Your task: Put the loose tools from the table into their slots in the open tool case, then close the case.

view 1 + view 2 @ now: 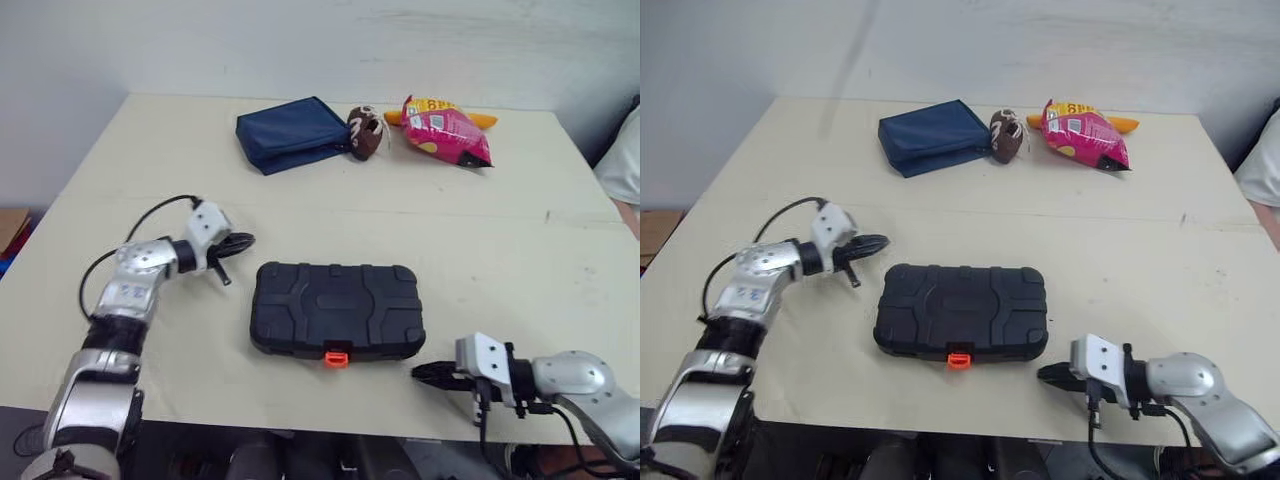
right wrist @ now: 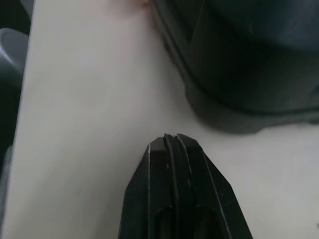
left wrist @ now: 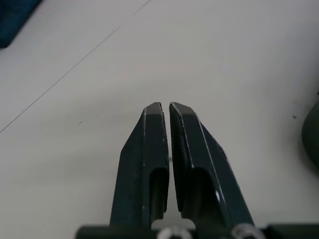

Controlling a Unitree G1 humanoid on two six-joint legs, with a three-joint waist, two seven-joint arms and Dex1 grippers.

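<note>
Tool case lies shut and flat on the desk, near the front edge, with its orange latch facing the robot. With the lid down, whatever sits in the slots is hidden. I cannot tell whether the latch is snapped home.

The left gripper hangs low just off the case's far left corner, fingers pressed nearly together on nothing. The right gripper sits by the front right corner, closed and empty. Both are likely flanking the case to press or steady it.

Along the far edge lie a blue pouch, a small brown object and a pink snack bag.
</note>
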